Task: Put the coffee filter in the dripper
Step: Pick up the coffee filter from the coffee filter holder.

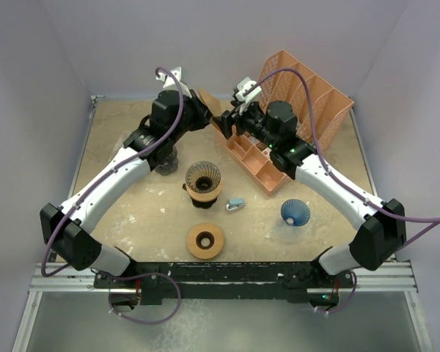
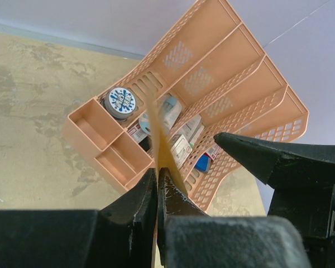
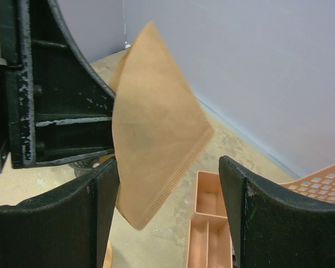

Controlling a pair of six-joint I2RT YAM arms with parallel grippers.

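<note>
Left wrist view has the left claw pinched fully shut on the coffee filter, held in the air near the far edge of the table, well apart from the brown dripper at the table's middle. It looks feather-light, thin paper that creases easily, so I'd grip it by the stiffer crimped seam; folded flat, it stands on edge, long axis roughly upright. The right claw gapes wide around the sheet, gripping nothing.

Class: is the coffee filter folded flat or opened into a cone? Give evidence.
Folded flat: the coffee filter is one thin sheet, seen edge-on, pinched in the shut left gripper.
</note>
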